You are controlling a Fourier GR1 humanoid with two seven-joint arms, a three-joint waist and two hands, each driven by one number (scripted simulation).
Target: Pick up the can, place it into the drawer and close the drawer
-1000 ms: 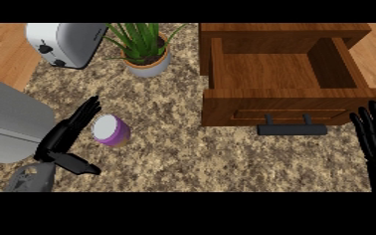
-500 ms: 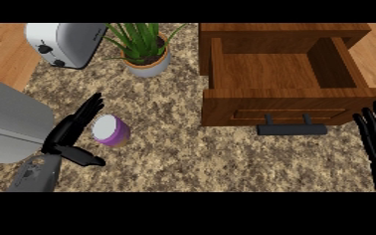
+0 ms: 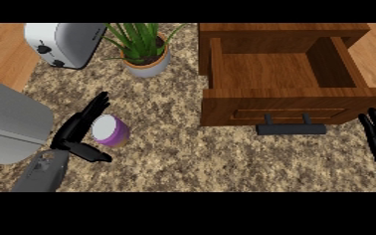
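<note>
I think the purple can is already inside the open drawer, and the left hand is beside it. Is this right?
Not quite. The head view shows the purple can standing on the counter, left of the open drawer, not inside it. The left hand is indeed beside it, fingers open.

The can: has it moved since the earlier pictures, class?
No. The can stands at the same spot on the counter below the plant pot, with the left hand beside it.

Light: bright, even, from overhead.
Shadows: soft; dark inside the drawer (image 3: 283, 69) toward 3 o'clock.
Glare: mild sheen on the toaster (image 3: 64, 42).
Blur: slight overall.
</note>
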